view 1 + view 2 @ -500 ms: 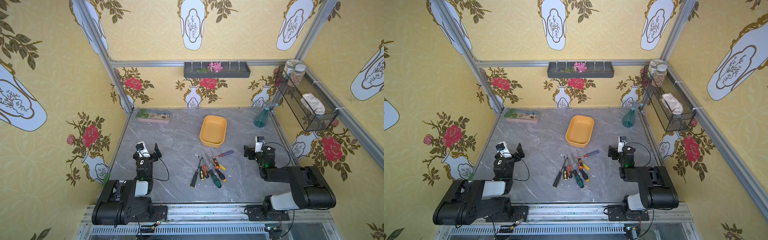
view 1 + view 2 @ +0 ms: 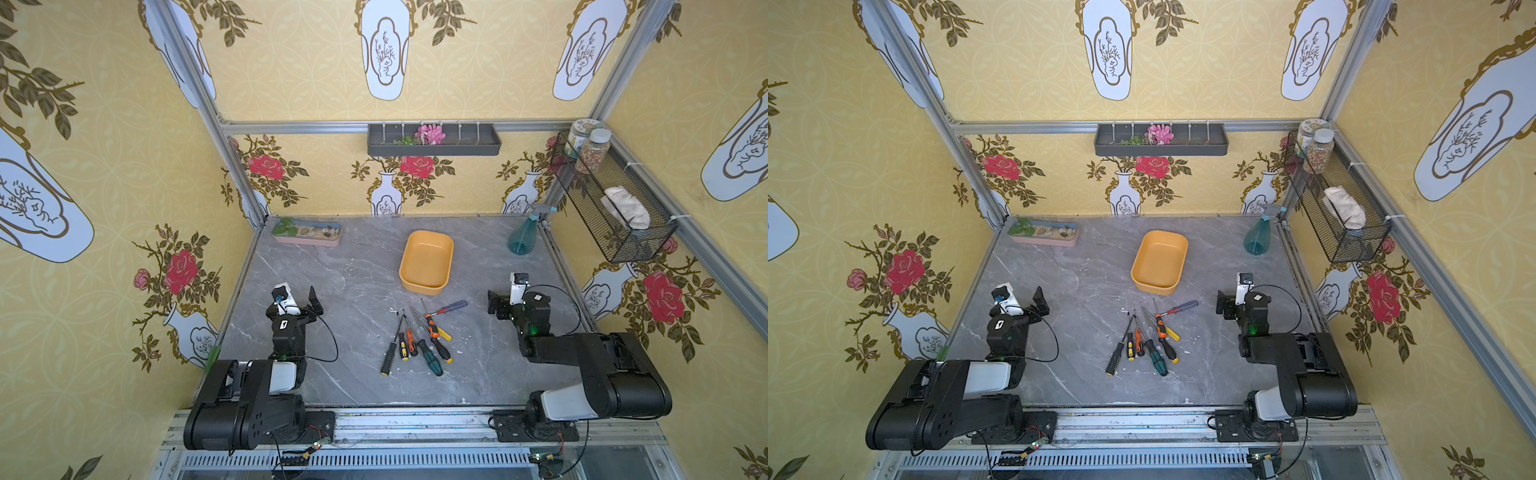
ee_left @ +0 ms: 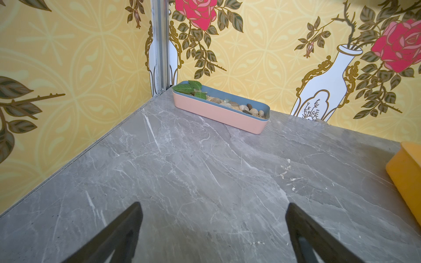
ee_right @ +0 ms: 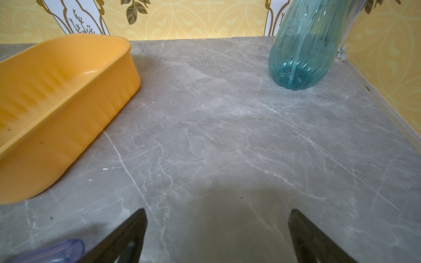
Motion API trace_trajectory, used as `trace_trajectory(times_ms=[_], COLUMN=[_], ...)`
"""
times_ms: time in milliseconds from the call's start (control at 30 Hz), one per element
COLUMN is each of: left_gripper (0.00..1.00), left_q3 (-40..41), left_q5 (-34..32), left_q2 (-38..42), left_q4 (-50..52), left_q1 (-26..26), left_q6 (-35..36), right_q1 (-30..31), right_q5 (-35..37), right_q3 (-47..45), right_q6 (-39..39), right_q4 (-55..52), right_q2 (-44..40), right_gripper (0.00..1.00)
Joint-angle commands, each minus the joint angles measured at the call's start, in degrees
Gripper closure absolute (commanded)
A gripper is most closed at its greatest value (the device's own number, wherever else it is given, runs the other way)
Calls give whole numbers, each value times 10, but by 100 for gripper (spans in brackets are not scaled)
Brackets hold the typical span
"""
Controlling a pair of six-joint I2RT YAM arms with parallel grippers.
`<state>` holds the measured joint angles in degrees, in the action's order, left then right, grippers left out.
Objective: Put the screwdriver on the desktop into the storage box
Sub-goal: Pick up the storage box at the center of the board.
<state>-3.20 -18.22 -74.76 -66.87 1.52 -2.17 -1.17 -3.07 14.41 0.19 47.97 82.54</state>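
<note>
Table: grey stone look with white veins, smooth, faint sheen, a few white chips.
Storage box: yellow-orange plastic, smooth, soft gloss on the inner floor, ribbed walls, dark specks inside.
Spray bottle: clear teal plastic, glossy, finely fluted.
Pink tray: matt plastic, pink outside, blue-grey inside; holds sand and smooth pebbles.
Screwdrivers: bare metal shafts; plastic-looking handles, one see-through and shiny.
Wire basket: black metal mesh.
Wall tray: dark grey, matt.
Frame rails: bare silvery metal, dull.
Walls: printed, matt.
</note>
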Motion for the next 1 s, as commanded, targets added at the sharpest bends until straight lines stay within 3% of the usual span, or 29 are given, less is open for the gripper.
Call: trace_trajectory(times_ms=[0,167,333,433,533,600,767,967], left_gripper=[0,0,0,0,0,0,0,0], left_q3=[-1,7,-5,-28,-44,-75,-178,-242], left_q5=[0,16,17,15,-26,-60,49,174], left_q2=[-1,20,135,204,260,286,259,169], left_q4=[-20,-27,88,154,177,250,427,510], left_q1=[0,0,5,5,4,2,2,9], left_q6=[-3,7,10,5,-81,-181,-256,-321], right_q1=[0,6,14,13,11,7,33,194], right_q5=[-4,27,74,78,87,104,6,103], right_q3=[2,2,93,170,257,306,379,468], right_q6=[4,7,34,109,208,281,342,401], right_q4=[21,-10,-236,-367,-522,-608,-690,-762], right_q2=[0,-50,-167,-208,-206,-179,-102,3], right_gripper=[3,3,3,3,3,3,3,3])
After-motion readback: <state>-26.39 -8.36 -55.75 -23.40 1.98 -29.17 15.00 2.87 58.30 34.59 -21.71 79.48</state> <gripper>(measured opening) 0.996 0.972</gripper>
